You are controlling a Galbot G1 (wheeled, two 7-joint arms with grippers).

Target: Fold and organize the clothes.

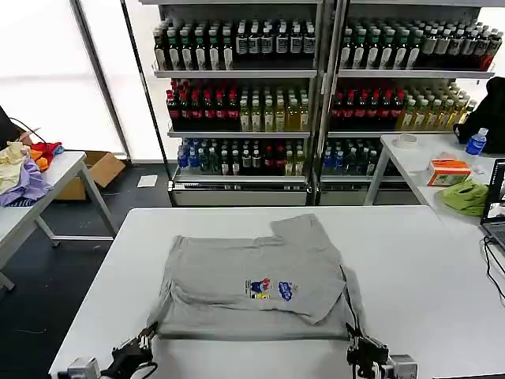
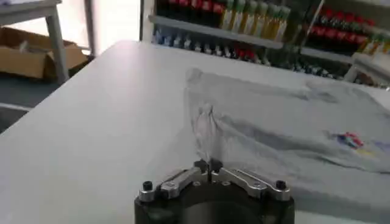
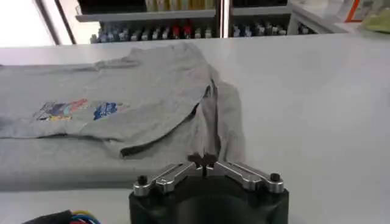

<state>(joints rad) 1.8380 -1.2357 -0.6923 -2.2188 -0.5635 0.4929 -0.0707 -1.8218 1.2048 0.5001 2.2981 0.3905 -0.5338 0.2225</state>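
Note:
The clothes, one light grey short-sleeved shirt (image 1: 252, 276) with a small multicoloured chest print (image 1: 271, 290), lie partly folded on the white table (image 1: 418, 260), the top layer ending short of the lower layer's near edge. My left gripper (image 1: 146, 335) sits at the near left corner of the shirt. In the left wrist view this gripper (image 2: 208, 165) is shut on a pinched ridge of the shirt (image 2: 274, 122). My right gripper (image 1: 353, 341) sits at the near right corner. Its wrist view shows that gripper (image 3: 204, 161) shut on a raised fold of the shirt (image 3: 122, 97).
Shelves of bottles (image 1: 245, 95) stand behind the table. A side table at the left holds purple, yellow and red fabrics (image 1: 24, 170), with a cardboard box (image 1: 99, 170) on the floor beside it. At the right are a green cloth (image 1: 465, 196), an orange box (image 1: 447, 171) and a laptop edge (image 1: 497, 205).

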